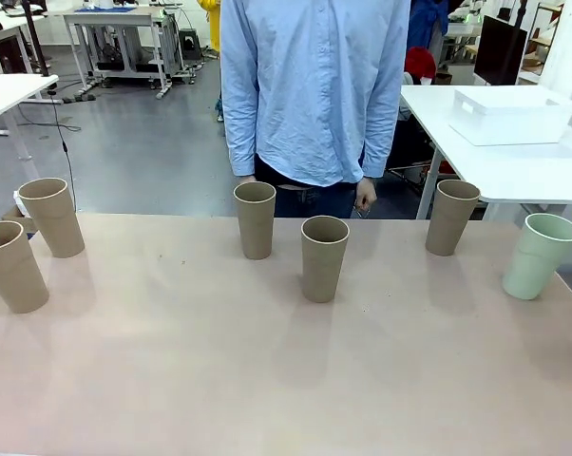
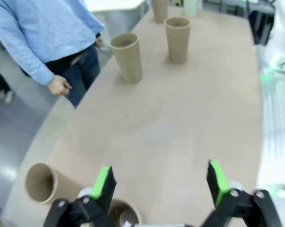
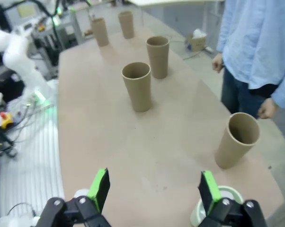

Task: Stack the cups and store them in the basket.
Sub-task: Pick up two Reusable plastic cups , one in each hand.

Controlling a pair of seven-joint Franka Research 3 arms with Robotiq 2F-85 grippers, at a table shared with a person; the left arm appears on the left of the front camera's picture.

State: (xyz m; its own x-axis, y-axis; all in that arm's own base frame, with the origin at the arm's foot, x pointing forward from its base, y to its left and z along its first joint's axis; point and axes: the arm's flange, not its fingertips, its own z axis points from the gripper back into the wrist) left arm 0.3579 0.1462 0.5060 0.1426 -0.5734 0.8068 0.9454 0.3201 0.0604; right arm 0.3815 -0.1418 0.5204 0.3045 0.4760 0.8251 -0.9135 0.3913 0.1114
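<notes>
Front view: six cups upright on the tan table (image 1: 267,380), none nested.
- Left end: back-left cup (image 1: 50,217) and front-left cup (image 1: 10,266), close together, not touching.
- Middle: centre-back cup (image 1: 255,218), with centre-front cup (image 1: 324,256) just beside it, nearer the robot.
- Right: right tan cup (image 1: 452,217), then mint cup (image 1: 541,255) by the table's right edge.
- Basket (image 1: 509,114) sits on a separate white side table (image 1: 514,176) behind right, well apart from every cup.
- Person (image 1: 314,85) in a light blue shirt stands at the far edge, arms down.

Left wrist view: left gripper (image 2: 161,184) has its jaws spread as wide as they go, with nothing between them. It hangs over the table's left end. The front-left cup's rim is right under one finger and the back-left cup is off to the side. It is well above the rims.

Right wrist view: right gripper (image 3: 154,191) is just as wide and empty, over the right end. The mint cup's rim is beside one finger, with the right tan cup just past it. The white left arm (image 3: 14,52) shows at the table's other end.
</notes>
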